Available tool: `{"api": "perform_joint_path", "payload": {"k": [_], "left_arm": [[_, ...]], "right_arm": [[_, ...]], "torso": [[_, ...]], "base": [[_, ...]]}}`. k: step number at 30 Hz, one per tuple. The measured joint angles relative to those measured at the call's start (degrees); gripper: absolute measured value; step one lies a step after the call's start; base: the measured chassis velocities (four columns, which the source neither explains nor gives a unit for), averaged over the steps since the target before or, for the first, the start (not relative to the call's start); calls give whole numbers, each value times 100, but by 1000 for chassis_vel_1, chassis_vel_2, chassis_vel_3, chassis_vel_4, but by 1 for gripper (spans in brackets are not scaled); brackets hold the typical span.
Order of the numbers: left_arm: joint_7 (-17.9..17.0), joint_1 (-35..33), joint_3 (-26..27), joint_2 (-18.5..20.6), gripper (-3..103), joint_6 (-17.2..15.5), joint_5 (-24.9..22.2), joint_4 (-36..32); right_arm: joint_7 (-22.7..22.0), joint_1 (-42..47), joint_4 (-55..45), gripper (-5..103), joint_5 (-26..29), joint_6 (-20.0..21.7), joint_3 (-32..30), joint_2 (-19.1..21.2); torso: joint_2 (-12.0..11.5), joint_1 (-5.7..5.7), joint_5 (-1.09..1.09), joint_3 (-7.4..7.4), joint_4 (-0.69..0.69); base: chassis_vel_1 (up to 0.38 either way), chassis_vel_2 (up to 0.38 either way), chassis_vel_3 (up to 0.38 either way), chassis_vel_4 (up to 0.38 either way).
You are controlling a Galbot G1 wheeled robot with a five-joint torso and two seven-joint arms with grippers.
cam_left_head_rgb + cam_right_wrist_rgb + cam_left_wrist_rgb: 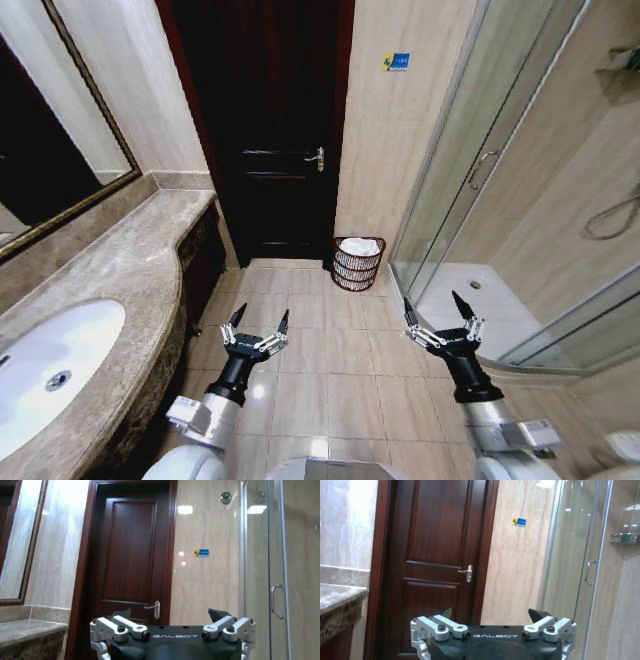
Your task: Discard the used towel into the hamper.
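Towel (361, 246) in hamper (356, 268); left tool (259, 319), right tool (437, 304) wide open, empty.

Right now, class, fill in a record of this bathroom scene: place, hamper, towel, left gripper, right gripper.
place: bathroom, tiled floor, dark door ahead
hamper: on the floor by the wall, between door and shower
towel: white cloth already lying in the hamper
left gripper: open, empty, above the floor
right gripper: open, empty, above the floor
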State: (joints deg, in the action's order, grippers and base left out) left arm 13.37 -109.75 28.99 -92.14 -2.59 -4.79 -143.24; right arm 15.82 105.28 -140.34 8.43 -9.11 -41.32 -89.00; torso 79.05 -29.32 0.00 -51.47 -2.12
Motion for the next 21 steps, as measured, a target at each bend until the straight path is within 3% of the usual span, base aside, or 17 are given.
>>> {"api": "perform_joint_path", "payload": {"k": [21], "left_arm": [[0, 0, 0, 0, 100, 0, 0, 0]], "right_arm": [[0, 0, 0, 100, 0, 0, 0, 0]], "torso": [[0, 0, 0, 0, 0]], "base": [[0, 0, 0, 0]]}}
